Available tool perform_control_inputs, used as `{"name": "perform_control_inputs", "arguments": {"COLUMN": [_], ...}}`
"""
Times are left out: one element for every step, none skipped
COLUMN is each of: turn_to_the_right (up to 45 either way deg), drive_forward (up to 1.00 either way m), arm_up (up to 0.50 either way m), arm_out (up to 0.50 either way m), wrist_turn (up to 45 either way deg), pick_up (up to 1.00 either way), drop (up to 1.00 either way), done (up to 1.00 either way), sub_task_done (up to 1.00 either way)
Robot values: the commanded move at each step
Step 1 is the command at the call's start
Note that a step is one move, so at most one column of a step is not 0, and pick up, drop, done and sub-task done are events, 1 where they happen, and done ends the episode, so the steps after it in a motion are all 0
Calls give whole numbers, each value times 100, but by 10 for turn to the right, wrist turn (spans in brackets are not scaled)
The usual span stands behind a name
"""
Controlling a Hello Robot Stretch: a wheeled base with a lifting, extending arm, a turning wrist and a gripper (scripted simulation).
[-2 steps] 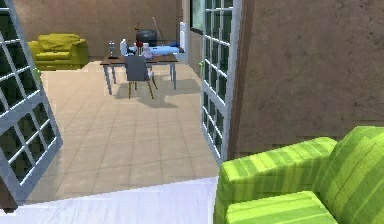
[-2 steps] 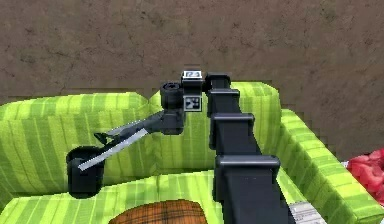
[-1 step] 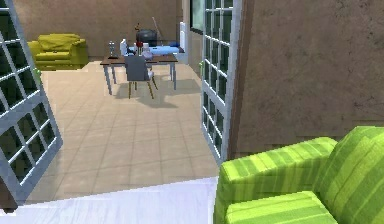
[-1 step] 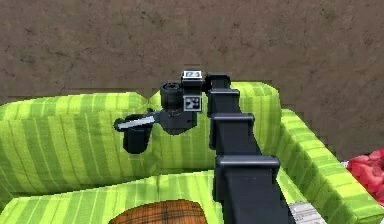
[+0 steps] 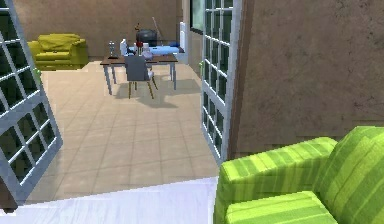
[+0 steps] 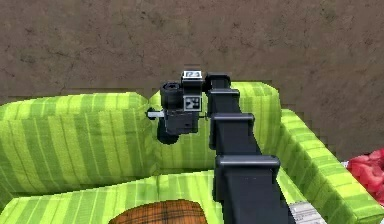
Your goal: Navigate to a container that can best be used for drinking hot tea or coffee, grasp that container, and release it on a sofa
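A green striped sofa [image 6: 70, 140] spans the arm side view, its backrest against a brown wall. The dark arm [image 6: 240, 160] rises from the bottom edge and reaches over the seat. At its far end are the white marker squares and the gripper [image 6: 160, 118], in front of the sofa's backrest. A small pale bit shows at the gripper's left end; I cannot tell what it is or whether the gripper holds anything. The same sofa [image 5: 300, 180] shows at the forward view's lower right.
A plaid orange cushion [image 6: 165, 213] lies on the seat and a red thing [image 6: 370, 175] sits past the sofa's right armrest. Ahead, glass-paned doors [image 5: 215, 90] open onto a tiled room with a dining table [image 5: 140, 62], chairs and a yellow-green armchair [image 5: 58, 50].
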Motion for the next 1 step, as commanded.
{"name": "perform_control_inputs", "arguments": {"turn_to_the_right": [0], "drive_forward": [0], "arm_up": [-30], "arm_out": [0], "wrist_turn": [0], "pick_up": [0], "drop": [0], "done": [0], "sub_task_done": [0]}}
